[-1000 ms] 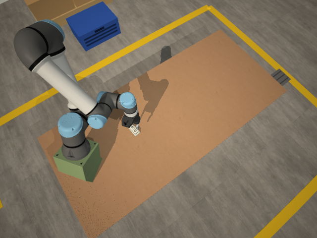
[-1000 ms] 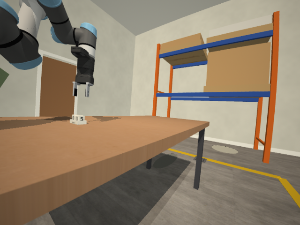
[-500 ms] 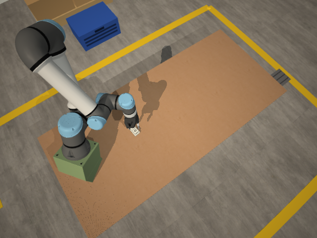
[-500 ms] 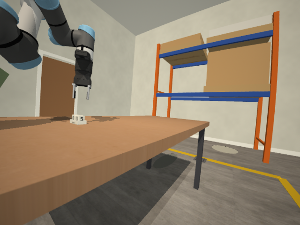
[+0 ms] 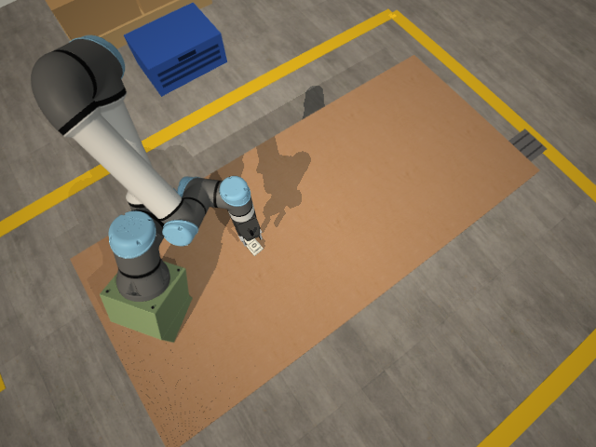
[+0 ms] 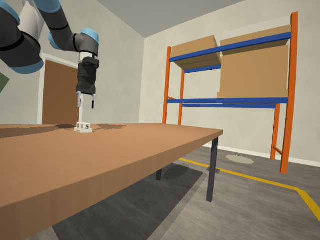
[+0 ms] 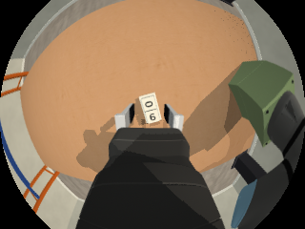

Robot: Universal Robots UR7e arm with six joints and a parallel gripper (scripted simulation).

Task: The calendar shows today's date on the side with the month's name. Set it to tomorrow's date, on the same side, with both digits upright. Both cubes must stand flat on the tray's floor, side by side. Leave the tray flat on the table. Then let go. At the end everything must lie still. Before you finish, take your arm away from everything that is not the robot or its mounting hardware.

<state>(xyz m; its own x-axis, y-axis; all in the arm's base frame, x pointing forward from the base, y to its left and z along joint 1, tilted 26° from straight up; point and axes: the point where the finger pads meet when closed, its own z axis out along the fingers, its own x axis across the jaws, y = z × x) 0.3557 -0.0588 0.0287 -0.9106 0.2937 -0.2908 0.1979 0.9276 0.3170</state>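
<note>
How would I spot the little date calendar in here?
Find the brown table, then look below the open gripper. The calendar is the small cream block there, marked with black digits.

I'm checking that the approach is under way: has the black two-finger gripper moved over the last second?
Yes: downward. In the exterior view, its fingertips now stand closer above the white calendar tray, which has kept its place.
</note>
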